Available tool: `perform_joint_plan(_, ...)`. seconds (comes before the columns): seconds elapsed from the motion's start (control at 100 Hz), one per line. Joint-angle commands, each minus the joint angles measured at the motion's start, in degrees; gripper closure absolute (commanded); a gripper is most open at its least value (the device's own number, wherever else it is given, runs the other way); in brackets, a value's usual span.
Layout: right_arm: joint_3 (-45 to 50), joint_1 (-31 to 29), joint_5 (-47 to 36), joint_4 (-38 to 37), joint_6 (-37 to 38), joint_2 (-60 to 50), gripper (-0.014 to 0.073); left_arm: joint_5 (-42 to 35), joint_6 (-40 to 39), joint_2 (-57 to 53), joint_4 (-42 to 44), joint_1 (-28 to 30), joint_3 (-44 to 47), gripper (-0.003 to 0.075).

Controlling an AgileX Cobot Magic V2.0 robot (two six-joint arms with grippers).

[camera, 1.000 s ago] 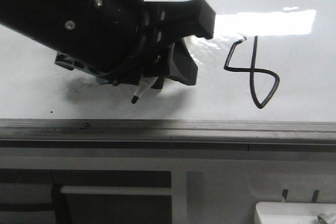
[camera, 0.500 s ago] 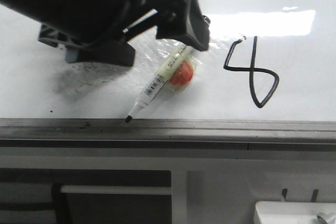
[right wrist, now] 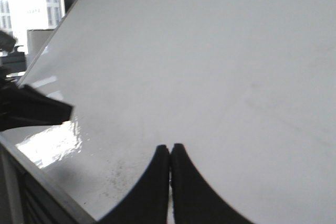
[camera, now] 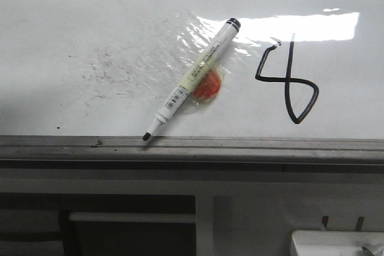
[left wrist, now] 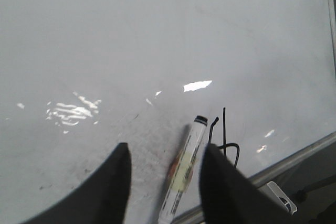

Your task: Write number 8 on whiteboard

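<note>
Left wrist view shows the left gripper with its two black fingers spread wide and nothing between them, hanging above the marker it has let go. A second ago, in the front view, that arm filled the frame with the pen in its grip; now it has lifted clear and the marker lies slanted on the whiteboard, its black tip touching the grey edge rail, its barrel across a wrinkled film patch and an orange blob. Just beside it stands the number 8, a crooked black loop, unchanged. I judge the writing finished. The right gripper is pressed closed, empty. The marker's label carries print too small to read.
</note>
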Motion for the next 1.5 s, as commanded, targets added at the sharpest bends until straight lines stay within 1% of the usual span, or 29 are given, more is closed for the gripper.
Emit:
perform_joint_plan(0.0, -0.77, -0.08, -0.48, 1.33, -1.19, -1.92, 0.0657, 1.77, 0.8, -7.27, 0.72, -0.41, 3.5, 0.0701)
perform_joint_plan(0.02, -0.66, -0.08, 0.01, 1.33, -1.19, -2.36, 0.0657, 1.78, 0.8, -8.88, 0.62, -0.41, 4.78, 0.0744)
perform_joint_plan(0.16, 0.15, -0.08, 4.71, 1.33, -1.19, -2.91, 0.0657, 2.18, 0.8, -17.83, 0.24, -0.41, 11.69, 0.0741)
perform_joint_plan(0.3, 0.39, -0.08, 3.99, 1.33, -1.19, -2.81, 0.0657, 2.28, 0.8, -22.76, 0.24, -0.41, 16.12, 0.0741)
perform_joint_plan(0.54, 0.39, -0.08, 3.51, 1.33, -1.19, -2.81, 0.0657, 2.28, 0.8, -23.28, 0.24, -0.41, 20.27, 0.0741)
perform_joint_plan(0.84, 0.39, -0.08, 3.38, 1.33, -1.19, -2.81, 0.0657, 2.28, 0.8, -23.43, 0.24, -0.41, 22.92, 0.0741)
perform_joint_plan(0.93, 0.39, -0.08, 3.38, 1.33, -1.19, -2.81, 0.0657, -0.32, 0.69, -24.49, 2.09, 0.17, 23.86, 0.0741)
perform_joint_plan(0.96, 0.39, -0.08, 3.3, 1.33, -1.19, -2.81, 0.0657, -0.33, 0.54, -25.07, 4.95, 0.71, 24.26, 0.0741)
perform_joint_plan(1.0, 0.39, -0.08, 3.3, 1.33, -1.19, -2.81, 0.0657, 0.15, -0.48, -26.2, 12.99, 1.79, 24.68, 0.0741)
perform_joint_plan(1.05, 0.39, -0.08, 3.3, 1.33, -1.19, -2.81, 0.0657, 0.44, -7.11, -27.72, 24.78, 3.87, 25.45, 0.0741)
perform_joint_plan(1.08, 0.39, -0.08, 3.3, 1.33, -1.19, -2.81, 0.0657, 0.16, -14.72, -28.61, 33.69, 5.52, 25.9, 0.0741)
perform_joint_plan(1.1, 0.39, -0.08, 3.3, 1.33, -1.19, -2.81, 0.0657, -0.19, -19.51, -29.24, 37.36, 6.97, 26.32, 0.0741)
perform_joint_plan(1.12, 0.39, -0.08, 3.3, 1.33, -1.19, -2.81, 0.0657, -0.41, -22.73, -29.85, 43.09, 8.59, 26.81, 0.0741)
perform_joint_plan(1.15, 0.39, -0.08, 3.3, 1.33, -1.19, -2.81, 0.0657, -0.41, -30.97, -30.63, 53.76, 10.93, 27.5, 0.0741)
perform_joint_plan(1.16, 0.39, -0.08, 3.3, 1.33, -1.19, -2.81, 0.0657, -0.28, -32.73, -31.08, 56.03, 12.19, 27.68, 0.0741)
perform_joint_plan(1.17, 0.39, -0.08, 3.3, 1.33, -1.19, -2.81, 0.0657, -0.11, -36.32, -31.31, 58.34, 12.83, 28.04, 0.0741)
perform_joint_plan(1.18, 0.39, -0.08, 3.3, 1.33, -1.19, -2.81, 0.0657, 0.1, -38.14, -31.53, 62.9, 14.16, 28.22, 0.0741)
perform_joint_plan(1.19, 0.39, -0.08, 3.3, 1.33, -1.19, -2.81, 0.0657, 0.22, -39.96, -31.99, 65.19, 14.83, 28.54, 0.0741)
perform_joint_plan(1.22, 0.39, -0.08, 3.3, 1.33, -1.19, -2.81, 0.0657, 0.9, -49.34, -32.98, 76.15, 17.56, 29.23, 0.0741)
perform_joint_plan(1.23, 0.39, -0.08, 3.3, 1.33, -1.19, -2.81, 0.0657, 1.3, -51.21, -33.49, 78.23, 18.97, 29.4, 0.0741)
perform_joint_plan(1.24, 0.39, -0.08, 3.3, 1.33, -1.19, -2.81, 0.0657, 1.54, -54.93, -33.74, 80.26, 19.67, 29.7, 0.0741)
perform_joint_plan(1.25, 0.39, -0.08, 3.3, 1.33, -1.19, -2.81, 0.0657, 2.09, -56.76, -34.0, 84.12, 21.09, 29.86, 0.0741)
perform_joint_plan(1.26, 0.39, -0.08, 3.3, 1.33, -1.19, -2.81, 0.0657, 2.37, -58.59, -34.53, 85.89, 21.81, 30.17, 0.0741)
perform_joint_plan(1.27, 0.39, -0.08, 3.3, 1.33, -1.19, -2.81, 0.0657, 2.68, -62.12, -34.79, 89.18, 22.53, 30.33, 0.0741)
perform_joint_plan(1.31, 0.39, -0.08, 3.3, 1.33, -1.19, -2.81, 0.0657, 4.87, -71.62, -36.37, 95.86, 26.8, 31.2, 0.0741)
perform_joint_plan(1.34, 0.39, -0.08, 3.3, 1.33, -1.19, -2.81, 0.0657, 6.62, -76.48, -37.44, 100.47, 29.6, 31.8, 0.0741)
perform_joint_plan(1.38, 0.39, -0.08, 3.3, 1.33, -1.19, -2.81, 0.0657, 9.12, -81.79, -39.06, 103.36, 33.46, 32.79, 0.0741)
perform_joint_plan(1.43, 0.39, -0.08, 3.3, 1.33, -1.19, -2.81, 0.0657, 11.01, -85.76, -40.91, 105.87, 37.33, 34.1, 0.0741)
perform_joint_plan(1.49, 0.39, -0.08, 3.3, 1.33, -1.19, -2.81, 0.0657, 12.52, -88.1, -43.29, 106.71, 41.08, 35.48, 0.0741)
